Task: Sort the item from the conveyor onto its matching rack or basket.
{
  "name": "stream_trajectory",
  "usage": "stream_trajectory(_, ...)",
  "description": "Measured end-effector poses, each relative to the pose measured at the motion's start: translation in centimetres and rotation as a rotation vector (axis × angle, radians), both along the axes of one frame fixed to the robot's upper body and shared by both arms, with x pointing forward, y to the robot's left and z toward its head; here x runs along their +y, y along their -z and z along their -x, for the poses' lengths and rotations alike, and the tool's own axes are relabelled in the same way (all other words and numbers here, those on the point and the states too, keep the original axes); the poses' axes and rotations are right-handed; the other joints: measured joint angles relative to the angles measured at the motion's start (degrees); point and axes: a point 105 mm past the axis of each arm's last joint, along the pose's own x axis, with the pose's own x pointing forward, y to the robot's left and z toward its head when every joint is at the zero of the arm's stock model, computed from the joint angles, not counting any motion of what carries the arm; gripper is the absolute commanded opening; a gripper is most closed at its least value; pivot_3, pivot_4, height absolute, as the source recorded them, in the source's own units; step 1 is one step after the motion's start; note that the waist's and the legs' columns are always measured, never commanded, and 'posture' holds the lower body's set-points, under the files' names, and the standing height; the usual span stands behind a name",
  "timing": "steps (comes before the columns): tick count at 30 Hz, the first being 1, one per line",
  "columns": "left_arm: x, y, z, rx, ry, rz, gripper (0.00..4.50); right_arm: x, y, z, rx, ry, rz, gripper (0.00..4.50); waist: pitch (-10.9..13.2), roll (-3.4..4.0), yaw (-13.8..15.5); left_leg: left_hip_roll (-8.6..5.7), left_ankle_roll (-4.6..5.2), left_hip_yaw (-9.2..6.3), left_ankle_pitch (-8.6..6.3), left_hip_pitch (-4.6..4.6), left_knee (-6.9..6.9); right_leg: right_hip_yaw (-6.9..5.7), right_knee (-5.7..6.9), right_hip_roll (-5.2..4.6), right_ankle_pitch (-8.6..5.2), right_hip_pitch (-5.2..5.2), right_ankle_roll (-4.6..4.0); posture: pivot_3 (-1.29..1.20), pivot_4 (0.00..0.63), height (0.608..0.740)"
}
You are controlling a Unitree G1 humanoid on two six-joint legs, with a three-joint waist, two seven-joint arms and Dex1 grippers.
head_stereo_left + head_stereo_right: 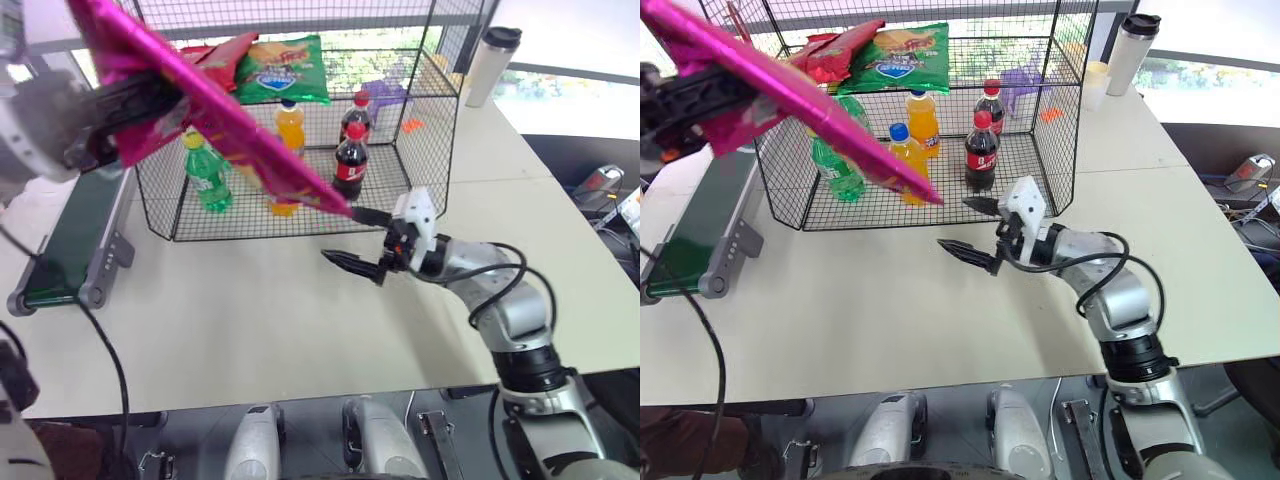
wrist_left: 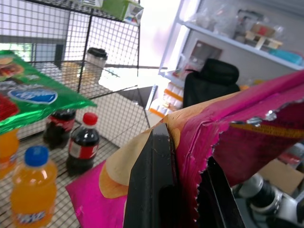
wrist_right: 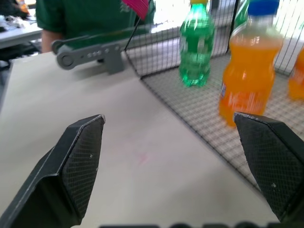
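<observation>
The item, a shiny magenta-pink snack bag [image 1: 215, 110], hangs in the air at the upper left, slanting down toward the cage front. My left gripper [image 1: 140, 100] is shut on its upper end. In the left wrist view the black fingers [image 2: 154, 185] pinch the bag's crimped edge [image 2: 247, 114]. The conveyor [image 1: 75, 235], a dark-green belt in a grey frame, runs along the table's left side below the bag. The black wire cage [image 1: 425, 130] stands behind. My right gripper [image 1: 342, 235] is open and empty, level above the table just in front of the cage.
On the cage's upper shelf lie red bags [image 1: 215, 55] and a green bag [image 1: 285, 68]. Below stand a green bottle [image 1: 207, 172], orange bottles [image 1: 290, 125] and cola bottles [image 1: 350, 160]. A steel tumbler [image 1: 492, 65] stands at the back right. A person in a green shirt [image 3: 90, 14] is beyond the conveyor.
</observation>
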Motion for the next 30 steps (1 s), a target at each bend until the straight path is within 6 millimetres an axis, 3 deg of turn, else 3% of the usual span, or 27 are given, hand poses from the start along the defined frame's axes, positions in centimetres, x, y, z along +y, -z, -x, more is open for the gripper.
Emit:
stream_trajectory(5, -0.9, 0.1, -1.0, 0.022, 0.028, 0.016, 0.05, 2.2, -0.9, -0.4, -0.076, 0.042, -0.127, 4.5, -0.01, -0.02, -0.02, 0.0, -0.01, 0.1, 0.01, 0.01, -0.01, 0.13, 0.05, 0.0, -0.01, -0.04, 0.02, 0.0, 0.15, 0.733)
stream_trajectory(9, -1.5, 0.2, -1.7, 0.031, 0.041, 0.028, 0.05, 4.2, -3.3, -0.1, -0.092, 0.032, -0.281, 4.5, 0.0, -0.04, -0.02, 0.0, -0.04, 0.1, 0.02, 0.01, 0.0, 0.15, 0.09, -0.01, -0.01, -0.05, 0.02, 0.0, 0.15, 0.733)
stream_trajectory(12, -1.4, 0.5, -2.1, 0.043, 0.024, 0.031, 0.05, 4.7, -4.7, 0.5, -0.114, 0.008, -0.325, 4.5, -0.02, -0.08, 0.08, 0.0, -0.04, 0.11, 0.03, 0.01, 0.0, 0.15, 0.09, -0.02, -0.01, -0.05, 0.02, 0.0, 0.15, 0.733)
stream_trajectory(19, -1.5, 0.8, -2.5, 0.049, 0.009, 0.032, 0.05, 5.1, -4.9, 0.8, -0.079, -0.021, -0.356, 4.5, -0.03, -0.09, -0.04, 0.0, -0.04, 0.13, 0.02, 0.02, -0.01, 0.18, 0.09, -0.02, -0.01, -0.05, 0.02, 0.0, 0.15, 0.733)
stream_trajectory(22, -1.4, 1.2, -2.6, 0.061, 0.007, 0.032, 0.05, 5.1, -6.0, 0.6, -0.072, -0.02, -0.425, 4.5, -0.03, -0.09, -0.07, 0.01, -0.04, 0.13, 0.03, 0.02, -0.02, 0.18, 0.1, -0.02, -0.01, -0.06, 0.02, 0.0, 0.15, 0.733)
stream_trajectory(25, -1.1, 1.8, -2.8, 0.081, -0.005, 0.045, 0.0, 4.8, -7.0, 0.4, -0.074, -0.019, -0.463, 3.68, -0.03, -0.09, -0.01, 0.01, -0.04, 0.13, 0.03, 0.02, -0.02, 0.18, 0.11, -0.02, -0.01, -0.06, 0.02, 0.0, 0.15, 0.733)
stream_trajectory(30, -1.0, 2.3, -2.9, 0.092, -0.018, 0.049, 0.0, 4.8, -6.6, 0.2, -0.04, -0.029, -0.472, 1.33, -0.03, -0.09, 0.01, 0.01, -0.04, 0.15, 0.02, 0.01, -0.01, 0.19, 0.09, -0.03, -0.01, -0.06, 0.02, 0.0, 0.15, 0.733)
